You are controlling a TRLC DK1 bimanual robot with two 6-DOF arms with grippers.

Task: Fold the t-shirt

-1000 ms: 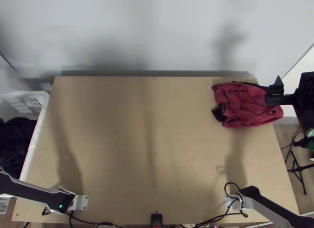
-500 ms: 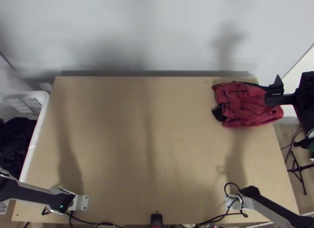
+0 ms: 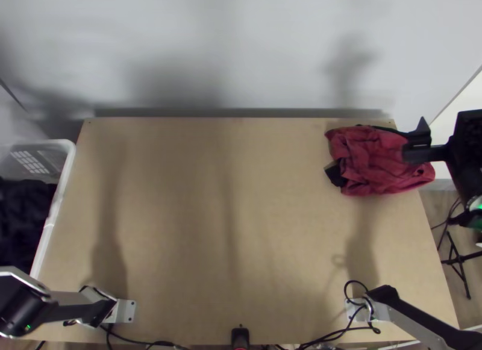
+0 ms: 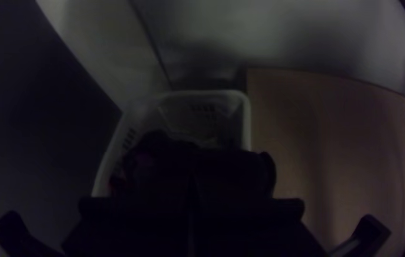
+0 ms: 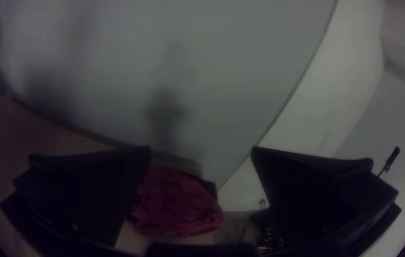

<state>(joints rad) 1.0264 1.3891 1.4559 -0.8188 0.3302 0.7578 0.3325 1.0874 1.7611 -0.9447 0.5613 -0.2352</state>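
Lying bunched on the table (image 3: 253, 229), the red t-shirt (image 3: 373, 163) takes up the table's far right corner, full of loose creases, and its right end juts out past the table's right edge. A black patch (image 3: 335, 174) shows against its side toward the table's middle, and something dark peeps out along its side toward the table's far edge; whether either belongs to the shirt I can't tell. Over the shirt's right part, at that same edge of the table, is the right gripper (image 3: 416, 143), its two fingers standing wide apart with no cloth pinched between them; in the right wrist view the red cloth appears beyond the gap. Just beside the table's left edge stands a white basket (image 3: 65, 163) with slotted walls, and a heap of dark cloth (image 3: 24, 220) lies inside it. The left gripper (image 4: 191, 196) is above the basket, left of the table, its fingers brought close together; the left wrist view is too dark there to tell whether any dark cloth is caught in them. Black cables (image 3: 337, 333) run along the table's near edge, with a small black device (image 3: 240, 337) at the middle of that edge, and a pale wall (image 3: 241, 49) rises behind the table's far edge
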